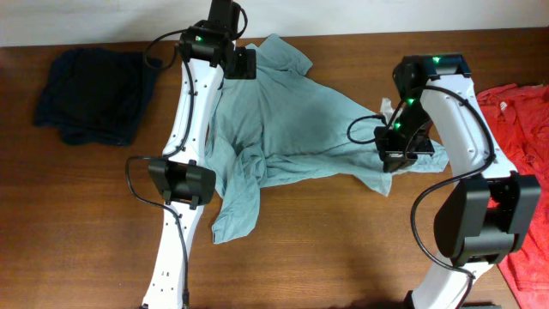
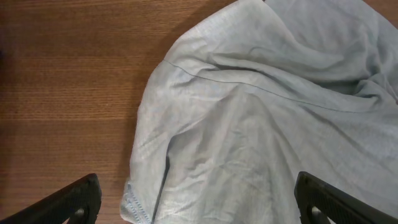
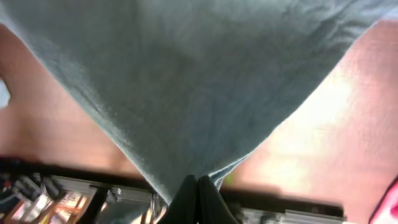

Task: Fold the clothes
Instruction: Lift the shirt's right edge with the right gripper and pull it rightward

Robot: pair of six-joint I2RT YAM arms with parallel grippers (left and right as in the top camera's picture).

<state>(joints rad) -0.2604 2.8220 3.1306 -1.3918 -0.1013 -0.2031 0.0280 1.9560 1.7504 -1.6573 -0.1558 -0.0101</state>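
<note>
The clothes lie on a wooden table. A pale grey-teal T-shirt (image 1: 283, 129) is spread crumpled in the middle. My left gripper (image 1: 244, 63) hovers over its far sleeve, open. In the left wrist view the T-shirt (image 2: 267, 124) lies below the left gripper (image 2: 199, 208), whose black fingertips (image 2: 78, 200) stand wide apart with nothing between them. My right gripper (image 1: 396, 156) is at the shirt's right edge. In the right wrist view the right gripper (image 3: 198, 199) is shut on a pinch of the T-shirt (image 3: 186, 74), which hangs stretched from it. A dark navy garment (image 1: 94, 94) lies far left; a red shirt (image 1: 525, 116) lies at the right edge.
The wooden table (image 1: 343, 257) shows bare in front of the T-shirt. A small white scrap (image 1: 385, 106) lies near the right arm. The two arm bases stand at the table's near edge.
</note>
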